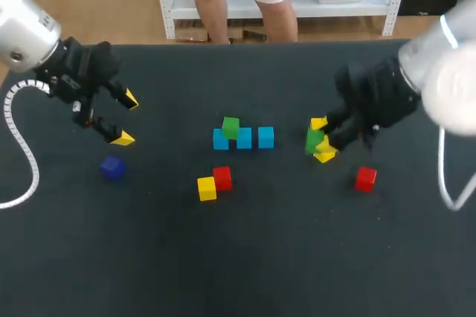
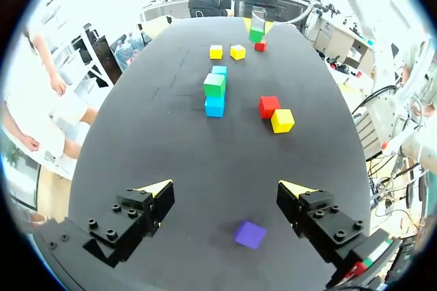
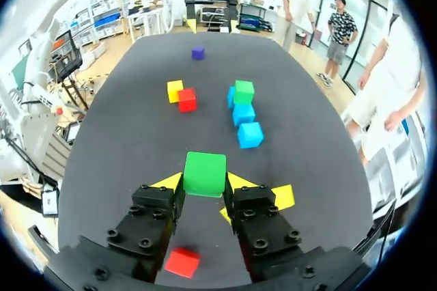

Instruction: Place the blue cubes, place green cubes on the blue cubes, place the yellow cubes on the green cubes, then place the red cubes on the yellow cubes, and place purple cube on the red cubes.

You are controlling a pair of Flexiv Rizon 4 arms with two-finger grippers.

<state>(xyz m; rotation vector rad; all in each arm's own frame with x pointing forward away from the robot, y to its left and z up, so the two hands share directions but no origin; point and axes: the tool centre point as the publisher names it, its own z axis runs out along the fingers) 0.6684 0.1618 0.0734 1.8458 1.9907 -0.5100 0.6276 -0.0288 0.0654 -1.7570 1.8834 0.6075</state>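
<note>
While our right tool [image 3: 203,188] grips a green cube [image 3: 205,171] between both fingers over the right side of the bench [image 1: 238,272], two yellow cubes [image 2: 237,52] lie close beside it, and a lone red cube [image 1: 365,178] sits near. Our left tool [image 2: 225,190] stands wide apart and holds nothing, and the purple cube [image 2: 250,234] lies on the bench just under it. At the middle we see three blue cubes [image 1: 244,138] in a row, with a second green cube [image 1: 230,127] on top toward the left end. Nearer us, a third yellow cube [image 1: 207,188] touches another red cube [image 1: 222,178].
</note>
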